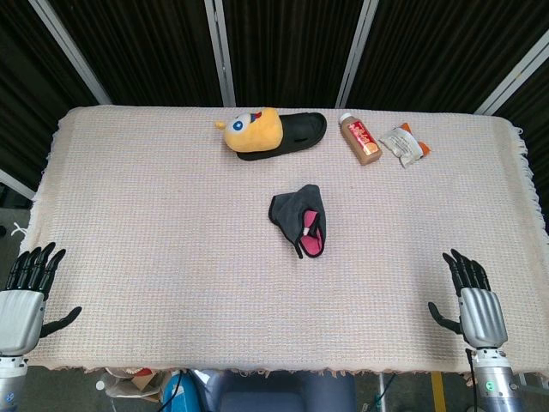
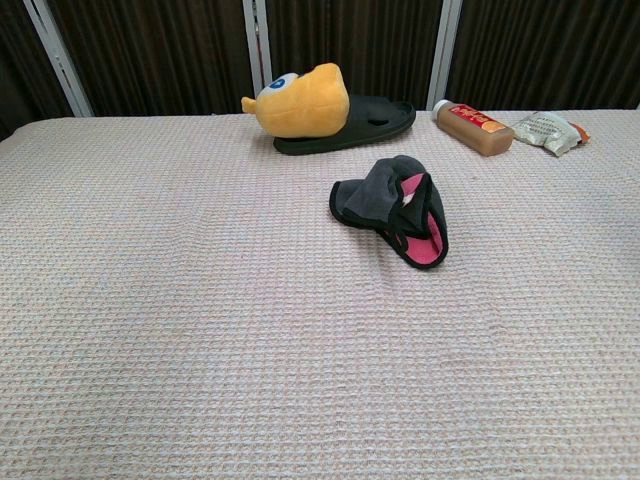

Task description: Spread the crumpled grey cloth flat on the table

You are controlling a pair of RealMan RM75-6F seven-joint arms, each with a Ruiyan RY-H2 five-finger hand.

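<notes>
In the head view, the grey cloth lies bunched at the centre of the tabletop. The left hand and right hand hover over the bottom corners, fingers apart, holding nothing. In the chest view, the cloth sits centre-right, pink lining showing; it seems best to pinch opposite edges and pull outward.

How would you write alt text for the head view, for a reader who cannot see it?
A crumpled grey cloth with a pink lining lies mid-table on a beige woven table cover. The left hand and right hand hover open over the near corners. At the far edge lie a yellow plush slipper, a bottle and a snack packet.
</notes>
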